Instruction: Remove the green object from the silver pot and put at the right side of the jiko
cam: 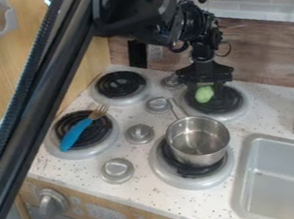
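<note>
Camera view: the green object (204, 94) is outside the silver pot (198, 141), just under the body of the tool (205, 87) and over the far right burner (231, 102), with the pot on the near right burner. You appear to be at the placing step, though you cannot tell whether the tool is wide, narrow or gripping the object. If it is gripped, your next move calls for gently setting it down at the right, then releasing.
</note>
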Available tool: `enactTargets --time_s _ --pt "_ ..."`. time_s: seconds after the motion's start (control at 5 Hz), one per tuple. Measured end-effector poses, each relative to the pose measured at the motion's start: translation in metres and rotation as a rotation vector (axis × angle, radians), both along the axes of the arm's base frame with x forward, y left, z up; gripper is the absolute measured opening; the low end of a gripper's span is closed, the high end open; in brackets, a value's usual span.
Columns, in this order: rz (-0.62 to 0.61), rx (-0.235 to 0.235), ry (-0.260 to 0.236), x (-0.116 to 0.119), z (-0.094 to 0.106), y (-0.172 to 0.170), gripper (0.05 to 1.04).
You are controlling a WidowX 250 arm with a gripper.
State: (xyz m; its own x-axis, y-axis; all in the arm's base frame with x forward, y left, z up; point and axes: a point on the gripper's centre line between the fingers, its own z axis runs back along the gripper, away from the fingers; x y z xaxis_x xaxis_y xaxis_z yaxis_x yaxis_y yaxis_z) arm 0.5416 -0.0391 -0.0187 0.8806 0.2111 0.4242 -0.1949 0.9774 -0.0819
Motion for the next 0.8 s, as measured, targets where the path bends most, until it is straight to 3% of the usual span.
enactTargets --time_s 0.2,0.4,0.6,0.8 --pt "-0.007 0.016 0.014 -0.009 -0.009 0.0 0.979" --pt "-0.024 0.007 0.003 -0.029 0.001 -0.004 1.005" --pt "-0.032 -0.01 -0.041 -0.049 0.028 0.003 0.999" --pt "-0.046 -0.016 -0.032 -0.073 0.047 0.01 0.999"
